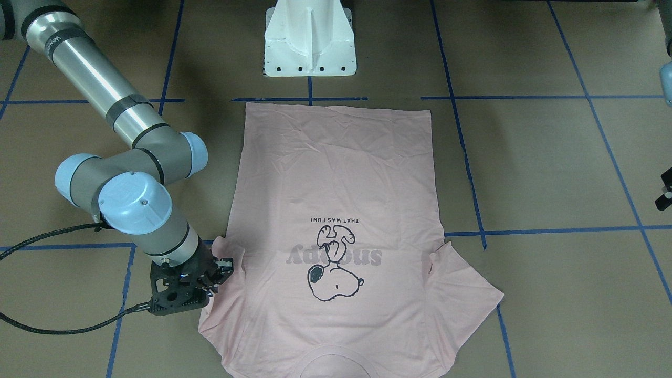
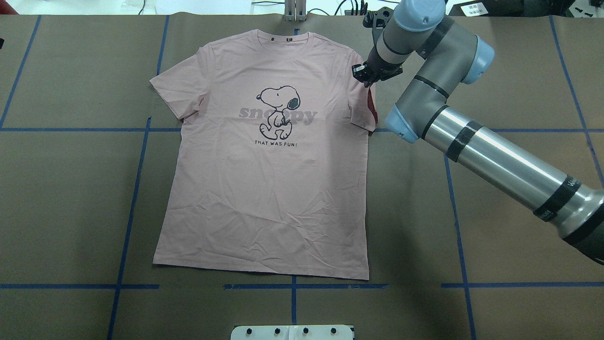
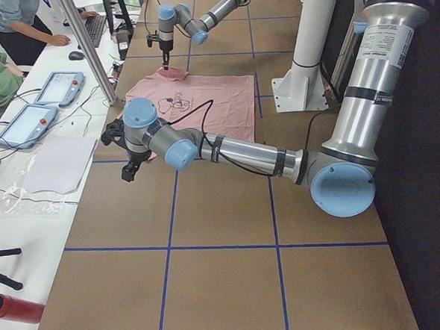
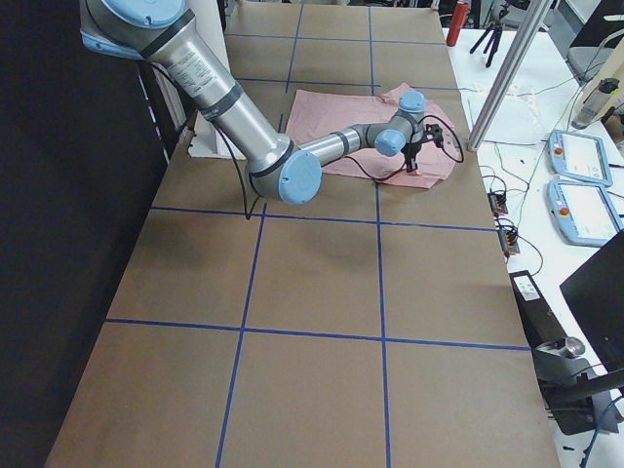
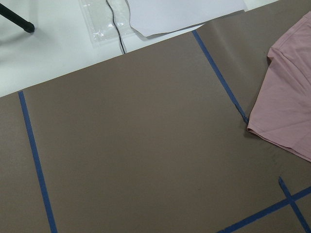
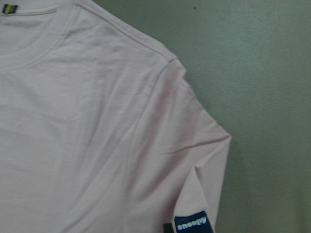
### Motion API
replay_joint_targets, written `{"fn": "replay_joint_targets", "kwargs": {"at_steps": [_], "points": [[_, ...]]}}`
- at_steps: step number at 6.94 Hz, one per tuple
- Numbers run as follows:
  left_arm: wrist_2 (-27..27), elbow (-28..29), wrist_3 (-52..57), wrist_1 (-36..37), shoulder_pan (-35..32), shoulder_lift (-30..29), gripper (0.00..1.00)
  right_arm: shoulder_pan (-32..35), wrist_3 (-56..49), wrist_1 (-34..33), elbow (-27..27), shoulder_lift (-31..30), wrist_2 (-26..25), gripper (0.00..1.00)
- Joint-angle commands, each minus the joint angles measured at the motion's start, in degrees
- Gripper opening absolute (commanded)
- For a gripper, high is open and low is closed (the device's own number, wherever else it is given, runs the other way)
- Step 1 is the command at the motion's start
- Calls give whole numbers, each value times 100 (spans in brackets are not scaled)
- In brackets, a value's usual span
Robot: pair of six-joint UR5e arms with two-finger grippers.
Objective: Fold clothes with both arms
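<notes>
The pale pink T-shirt (image 2: 269, 189) lies flat and face up, with the black dog drawing (image 2: 276, 111) showing and the collar at the far edge. It also shows in the front view (image 1: 336, 210). My right gripper (image 2: 361, 74) hangs just over the shirt's sleeve on my right side (image 1: 220, 270); its jaws are shut and pinch the sleeve's edge. The right wrist view shows that sleeve (image 6: 194, 145), creased, with its small dark tag (image 6: 191, 223). My left gripper (image 3: 128, 169) is off the shirt's other side, over bare table. Only a sliver of it (image 1: 664, 195) shows at the front view's edge.
The white pedestal base (image 1: 310, 39) stands at the table's near edge behind the shirt's hem. Blue tape lines (image 2: 137, 189) cross the brown table. Beyond the far edge a white bench holds tablets (image 3: 55, 89), and people sit there.
</notes>
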Motion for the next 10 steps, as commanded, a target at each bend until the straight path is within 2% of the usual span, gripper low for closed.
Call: {"fn": "replay_joint_targets", "kwargs": {"at_steps": [1,2,3,5,6,7,8,10], "points": [[0,10,7,0,0,7,100,-346,24,12,3,326,-383,0],[0,10,7,-9,0,7,100,-452,32,12,-303,641,-621,0],[0,10,7,-9,0,7,100,-471,32,21,-584,905,-632,0],[0,10,7,-9,0,-1,100,-471,32,56,-824,1066,-772,0],[9,19,7,-9,0,-19,100,-480,32,343,-955,1066,-782,0],[9,28,7,-9,0,-19,100,-480,32,424,-1008,1066,-791,80],[9,28,7,-9,9,-37,100,-480,58,416,-1009,1110,-799,99],[17,72,-167,-9,17,-115,100,-480,600,390,-1017,1198,-773,100]]}}
